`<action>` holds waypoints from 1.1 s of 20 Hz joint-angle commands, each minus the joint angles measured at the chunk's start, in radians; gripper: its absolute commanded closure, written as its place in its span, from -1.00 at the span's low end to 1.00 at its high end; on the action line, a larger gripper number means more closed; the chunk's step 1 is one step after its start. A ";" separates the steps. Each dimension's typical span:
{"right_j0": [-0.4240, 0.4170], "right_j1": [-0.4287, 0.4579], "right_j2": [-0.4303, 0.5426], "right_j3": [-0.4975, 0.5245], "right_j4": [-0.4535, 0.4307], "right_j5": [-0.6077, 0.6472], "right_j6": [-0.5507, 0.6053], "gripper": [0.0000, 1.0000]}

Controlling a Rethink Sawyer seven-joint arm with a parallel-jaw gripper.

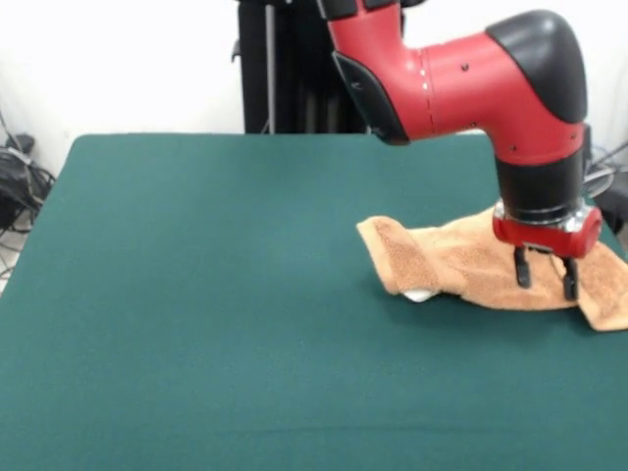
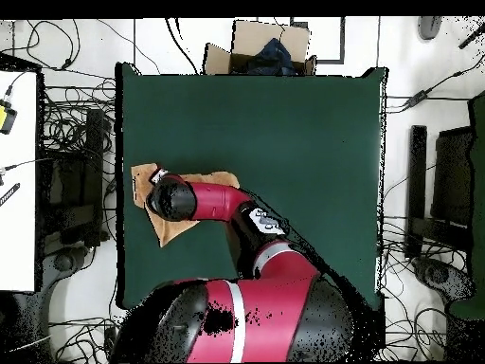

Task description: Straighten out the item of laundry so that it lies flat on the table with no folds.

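Gripper (image 1: 543, 270) hangs over bunched towel (image 1: 446, 257) near table (image 1: 196, 294) edge, fingers spread with nothing pinched, seemingly placed to take a fold.

Rumpled tan towel (image 1: 461, 257) (image 2: 180, 227), seemingly folded

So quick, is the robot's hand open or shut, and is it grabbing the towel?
Hand: open, its two black fingers spread apart just over the crumpled orange-tan terry-cloth towel, holding nothing.
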 commanded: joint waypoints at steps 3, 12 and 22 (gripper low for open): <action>0.007 0.048 -0.202 0.112 -0.044 0.091 0.070 -1.00; -0.039 0.040 -0.250 0.046 -0.125 0.137 -0.045 -1.00; -0.067 0.022 -0.285 -0.040 -0.213 0.209 -0.103 -1.00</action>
